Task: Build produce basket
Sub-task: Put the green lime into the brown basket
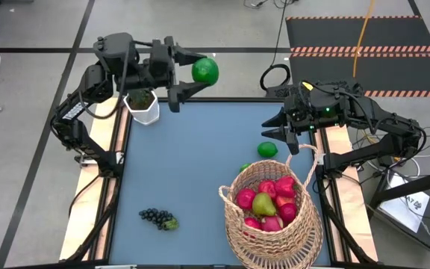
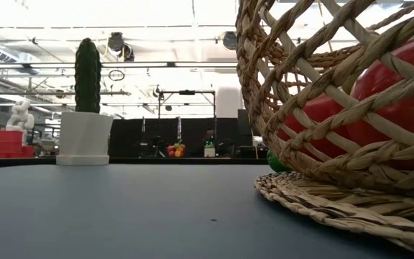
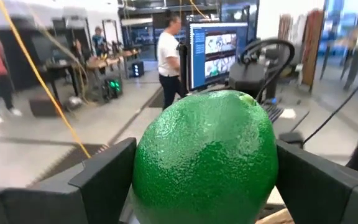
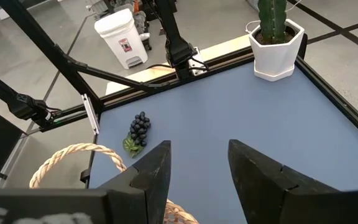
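Basket (image 1: 271, 217) near right holds fruit; left gripper (image 1: 192, 72) pinches lime (image 1: 205, 71) far left, right gripper (image 1: 288, 134) jaws spread, empty.

Low view: basket (image 2: 315, 144) cut off at top + right edges, handle not in frame; red fruit inside only seen through the weave. Small green thing (image 2: 275, 162) behind basket base mostly hidden, can't ID. Left wrist view: lime (image 3: 204, 158) cut by bottom edge, blocks only part of the background. Right wrist view: basket handle (image 4: 73, 155) cut off at 7 o'clock, cactus (image 4: 272, 15) top cropped. People in bg of left wrist view blurred.
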